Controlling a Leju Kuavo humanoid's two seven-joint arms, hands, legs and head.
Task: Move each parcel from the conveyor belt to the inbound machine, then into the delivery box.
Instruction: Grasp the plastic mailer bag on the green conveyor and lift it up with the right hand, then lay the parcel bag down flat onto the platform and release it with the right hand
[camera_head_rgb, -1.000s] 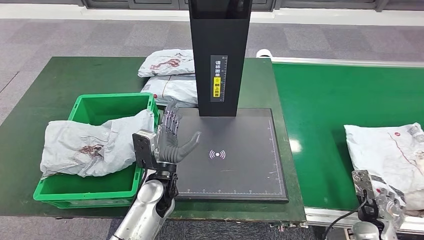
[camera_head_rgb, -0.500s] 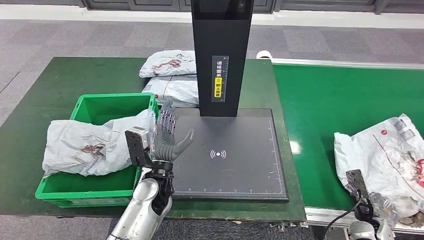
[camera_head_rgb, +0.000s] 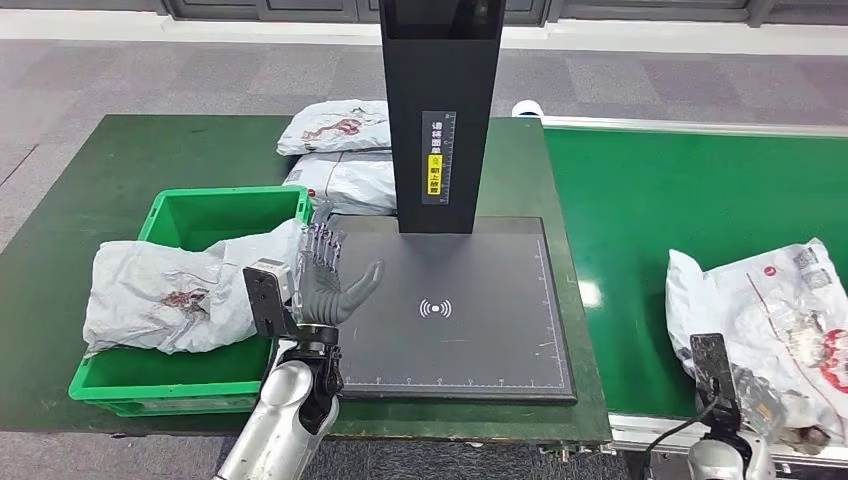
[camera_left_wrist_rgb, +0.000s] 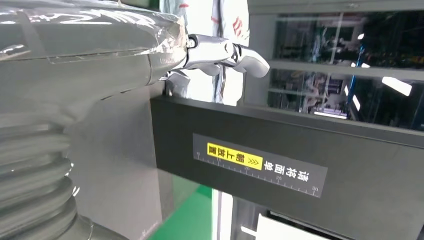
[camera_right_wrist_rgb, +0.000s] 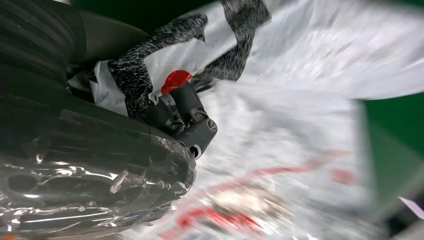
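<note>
Green belt (camera_head_rgb: 650, 200), one parcel (camera_head_rgb: 770, 300), perhaps gripped

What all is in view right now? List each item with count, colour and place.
conveyor belt: 1, green, at right.
parcel on belt: 1, white, crumpled, gripped by right hand.
inbound machine: 1, black pad with upright column, centre.
delivery box: 1, green, at left.
parcel in box: 1, grey-white, draped over the box rim.
stacked parcels: 2, white, behind the box.
left hand: open, beside the pad's left edge.
right hand: fingers on the belt parcel.
</note>
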